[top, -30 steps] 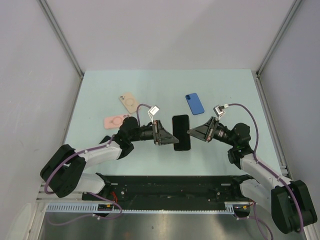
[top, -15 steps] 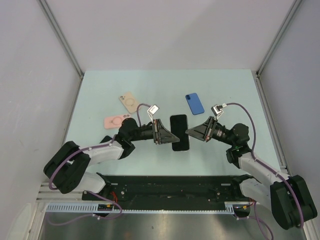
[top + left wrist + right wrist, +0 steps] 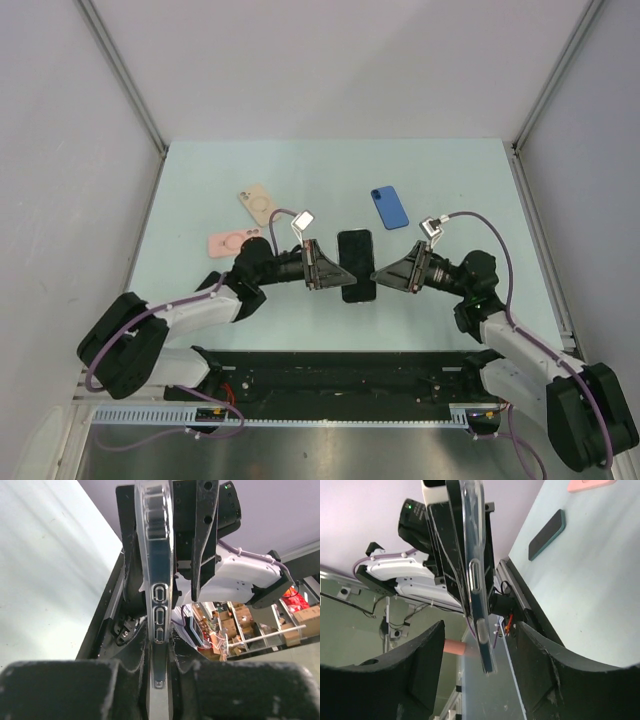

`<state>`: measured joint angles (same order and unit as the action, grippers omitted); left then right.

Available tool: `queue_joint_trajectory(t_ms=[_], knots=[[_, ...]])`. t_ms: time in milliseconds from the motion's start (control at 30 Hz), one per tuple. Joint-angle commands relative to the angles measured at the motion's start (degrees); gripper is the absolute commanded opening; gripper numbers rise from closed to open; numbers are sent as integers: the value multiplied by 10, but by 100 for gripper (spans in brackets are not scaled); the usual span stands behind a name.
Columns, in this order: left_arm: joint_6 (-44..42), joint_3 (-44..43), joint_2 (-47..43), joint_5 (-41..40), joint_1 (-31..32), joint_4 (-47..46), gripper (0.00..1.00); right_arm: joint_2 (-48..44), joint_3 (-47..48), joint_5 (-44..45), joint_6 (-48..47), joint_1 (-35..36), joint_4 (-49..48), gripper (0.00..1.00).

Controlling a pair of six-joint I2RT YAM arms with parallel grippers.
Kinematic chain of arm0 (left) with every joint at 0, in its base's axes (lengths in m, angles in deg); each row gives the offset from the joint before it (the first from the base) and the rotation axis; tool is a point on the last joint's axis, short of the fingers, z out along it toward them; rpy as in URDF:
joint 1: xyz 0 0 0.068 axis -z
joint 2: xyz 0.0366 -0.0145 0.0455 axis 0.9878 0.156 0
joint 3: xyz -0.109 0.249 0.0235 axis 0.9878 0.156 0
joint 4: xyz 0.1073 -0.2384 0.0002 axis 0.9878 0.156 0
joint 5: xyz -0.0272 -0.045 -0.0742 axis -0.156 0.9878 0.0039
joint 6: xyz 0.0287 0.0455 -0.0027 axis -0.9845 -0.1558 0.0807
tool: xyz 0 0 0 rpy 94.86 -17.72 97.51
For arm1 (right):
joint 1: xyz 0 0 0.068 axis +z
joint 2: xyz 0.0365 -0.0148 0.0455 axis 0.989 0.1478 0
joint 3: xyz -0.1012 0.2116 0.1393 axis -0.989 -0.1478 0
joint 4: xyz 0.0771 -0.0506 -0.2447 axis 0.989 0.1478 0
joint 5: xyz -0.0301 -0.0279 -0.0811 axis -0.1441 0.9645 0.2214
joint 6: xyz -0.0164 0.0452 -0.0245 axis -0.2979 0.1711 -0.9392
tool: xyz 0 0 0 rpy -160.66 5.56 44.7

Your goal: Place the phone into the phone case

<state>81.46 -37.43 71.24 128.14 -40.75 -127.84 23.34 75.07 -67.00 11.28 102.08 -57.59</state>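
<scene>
The phone (image 3: 357, 265) is held off the table (image 3: 200, 180) near its middle, with a clear case (image 3: 156, 595) around its rim. The left gripper (image 3: 343, 276) pinches its left edge tight. The right gripper (image 3: 377, 276) stands open, its fingers (image 3: 420, 665) either side of the opposite edge without touching. A blue case (image 3: 390, 207) lies beyond.

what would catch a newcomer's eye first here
A black phone in a clear case hangs between the arms over the middle of the table: the left tool pinches its edge, the right tool stands open around it. A pink case and a beige case lie to the left, a blue case back right.
</scene>
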Motion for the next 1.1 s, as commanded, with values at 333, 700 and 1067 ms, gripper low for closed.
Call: queue_joint_trajectory(t_ms=[333, 700, 1067], knots=[[-51, -29, -56, -66, 2, 55, 0, -38, -2, -4, -78, 17, 81, 49], [-185, -78, -61, -154, 10, 292, 0, -53, -1, 44, -79, 29, 119, 0], [-197, -74, -81, -29, 17, 280, 0, -75, 35, 40, -165, 20, 189, 70]])
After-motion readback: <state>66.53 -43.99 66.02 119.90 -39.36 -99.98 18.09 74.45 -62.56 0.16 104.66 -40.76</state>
